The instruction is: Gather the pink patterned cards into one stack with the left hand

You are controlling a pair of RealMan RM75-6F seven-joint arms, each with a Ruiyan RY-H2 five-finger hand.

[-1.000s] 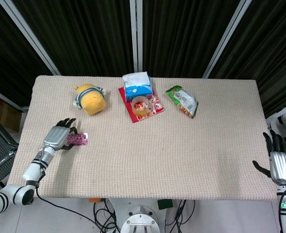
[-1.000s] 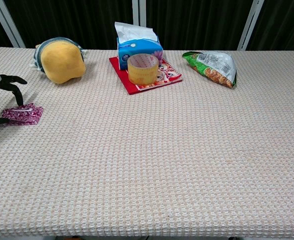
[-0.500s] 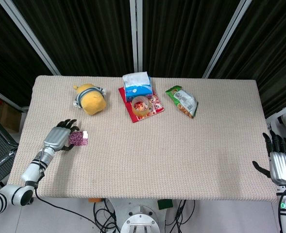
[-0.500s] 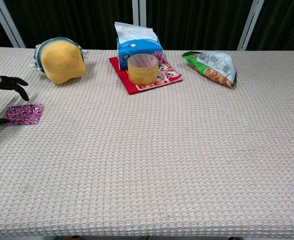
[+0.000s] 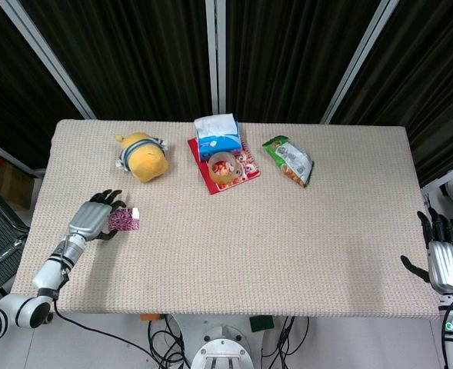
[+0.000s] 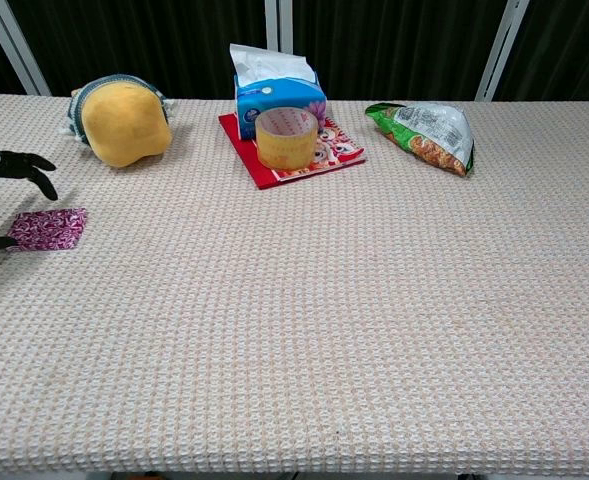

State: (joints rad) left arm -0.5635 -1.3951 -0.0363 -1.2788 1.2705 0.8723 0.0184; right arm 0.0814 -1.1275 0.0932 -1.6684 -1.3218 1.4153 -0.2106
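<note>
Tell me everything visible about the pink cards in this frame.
The pink cards are a small flat pile, magenta with a fine pale pattern, lying on the woven beige table near its left edge. In the head view a white corner shows at their right. The left hand sits right beside them, fingers spread around their left side; contact cannot be told.

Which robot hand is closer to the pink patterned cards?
The left hand: its fingers sit right beside the pink patterned cards near the woven beige table's left edge. The right hand is off the far right edge.
</note>
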